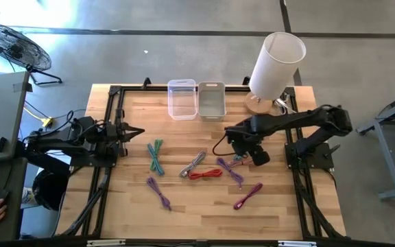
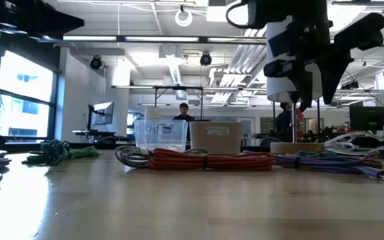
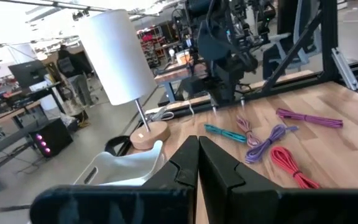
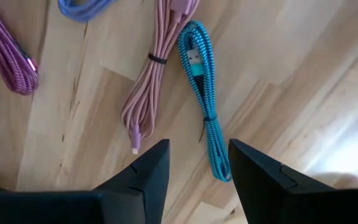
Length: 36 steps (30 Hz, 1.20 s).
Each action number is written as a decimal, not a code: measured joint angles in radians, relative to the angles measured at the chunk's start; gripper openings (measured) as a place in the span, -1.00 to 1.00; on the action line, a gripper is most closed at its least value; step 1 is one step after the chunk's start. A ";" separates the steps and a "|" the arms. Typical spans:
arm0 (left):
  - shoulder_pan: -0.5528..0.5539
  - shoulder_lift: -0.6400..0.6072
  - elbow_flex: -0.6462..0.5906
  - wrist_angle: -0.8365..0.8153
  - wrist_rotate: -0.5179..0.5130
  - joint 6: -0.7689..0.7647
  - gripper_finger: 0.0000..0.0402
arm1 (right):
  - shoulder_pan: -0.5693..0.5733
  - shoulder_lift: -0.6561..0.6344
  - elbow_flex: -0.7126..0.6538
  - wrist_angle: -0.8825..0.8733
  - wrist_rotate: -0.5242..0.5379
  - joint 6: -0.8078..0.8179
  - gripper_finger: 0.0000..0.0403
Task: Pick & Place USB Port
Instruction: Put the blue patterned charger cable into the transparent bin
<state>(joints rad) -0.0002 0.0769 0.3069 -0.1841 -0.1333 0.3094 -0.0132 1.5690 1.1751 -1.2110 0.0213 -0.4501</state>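
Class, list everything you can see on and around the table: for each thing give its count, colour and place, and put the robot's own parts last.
Table: one, light wood, under everything.
Green cable: one, bundled, left of centre.
Grey cable: one, at centre.
Red cable: one, beside the grey one.
Purple cables: two, one front left, one right of centre.
Magenta cable: one, front right.
Teal cables: two, one crossed with the green cable, one under the right arm.
Pink cable: one, beside the right teal one.
Clear bin: one, back centre.
White bin: one, beside the clear bin.
Lamp: one, white shade, wooden base, back right.
Fan: one, black, on the floor.
Left claw: shut, left edge.
Right claw: open, above the right teal cable.
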 joint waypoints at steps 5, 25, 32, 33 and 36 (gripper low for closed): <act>0.000 0.000 0.000 0.000 0.036 0.000 -0.95 | 0.000 0.034 -0.060 0.051 0.002 -0.004 -0.22; 0.000 0.000 -0.001 -0.008 0.026 0.000 -0.95 | -0.007 0.035 -0.309 0.354 0.126 -0.030 -0.23; 0.000 0.000 -0.002 -0.013 -0.008 0.009 -0.95 | -0.028 0.035 -0.346 0.474 0.117 -0.029 -0.24; 0.000 0.000 -0.002 -0.013 -0.008 0.009 -0.95 | -0.031 0.035 -0.352 0.483 0.110 -0.027 -0.24; 0.000 0.000 -0.002 -0.013 -0.008 0.010 -0.95 | -0.034 0.035 -0.369 0.494 0.098 -0.021 -0.24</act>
<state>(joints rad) -0.0002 0.0769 0.3054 -0.1974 -0.1410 0.3191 -0.0470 1.6035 0.8063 -0.7167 0.1197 -0.4712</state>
